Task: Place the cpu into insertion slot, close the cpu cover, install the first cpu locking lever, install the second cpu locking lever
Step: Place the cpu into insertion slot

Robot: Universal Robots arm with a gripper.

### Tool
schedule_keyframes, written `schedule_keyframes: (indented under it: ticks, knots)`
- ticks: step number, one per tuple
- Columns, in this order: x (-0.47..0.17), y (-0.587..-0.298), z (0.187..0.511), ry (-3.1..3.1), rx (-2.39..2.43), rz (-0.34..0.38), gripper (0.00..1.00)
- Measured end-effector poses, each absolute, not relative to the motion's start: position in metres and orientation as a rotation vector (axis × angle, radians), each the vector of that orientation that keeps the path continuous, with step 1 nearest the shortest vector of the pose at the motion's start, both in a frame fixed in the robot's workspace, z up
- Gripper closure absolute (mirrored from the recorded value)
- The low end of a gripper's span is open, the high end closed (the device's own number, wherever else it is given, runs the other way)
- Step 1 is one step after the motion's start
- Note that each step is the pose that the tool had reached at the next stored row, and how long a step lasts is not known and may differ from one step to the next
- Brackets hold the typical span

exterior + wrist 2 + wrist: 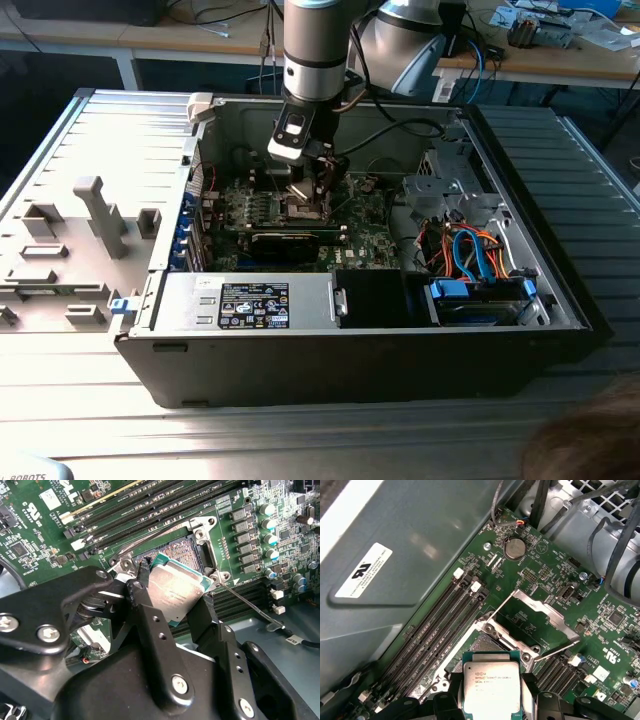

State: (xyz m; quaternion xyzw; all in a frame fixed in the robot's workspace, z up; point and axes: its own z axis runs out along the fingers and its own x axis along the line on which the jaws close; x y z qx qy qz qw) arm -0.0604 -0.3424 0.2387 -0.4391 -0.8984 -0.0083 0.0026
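My gripper [308, 188] hangs inside the open computer case [150, 355], low over the green board [370, 240]. It is shut on the cpu [175, 586], a flat square chip with a silver-grey top, clamped by its edges between two black fingers [141, 592]. In both wrist views the cpu [491, 687] hovers slightly tilted just above the insertion slot [179, 551], partly covering it. The slot's dark pin field [485, 644] shows beyond the chip's edge. The cpu cover [540, 611], a grey metal frame, stands swung open beside the slot. A thin wire locking lever [248, 605] juts out free beside the slot.
Long black memory slots [440, 625] run along both sides of the slot, with capacitors [267, 525] at one end between them. A black expansion card [290, 240] lies nearer the case front. Cables and a drive bay [475, 265] fill the exterior view's right. A person's head [590, 440] shows at the corner.
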Motion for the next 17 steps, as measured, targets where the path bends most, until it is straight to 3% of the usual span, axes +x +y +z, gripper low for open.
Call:
schedule_keyframes:
  ticks: [17]
  knots:
    - [-0.0607,-0.3424,0.2375,-2.807,-1.400,-0.026,0.45]
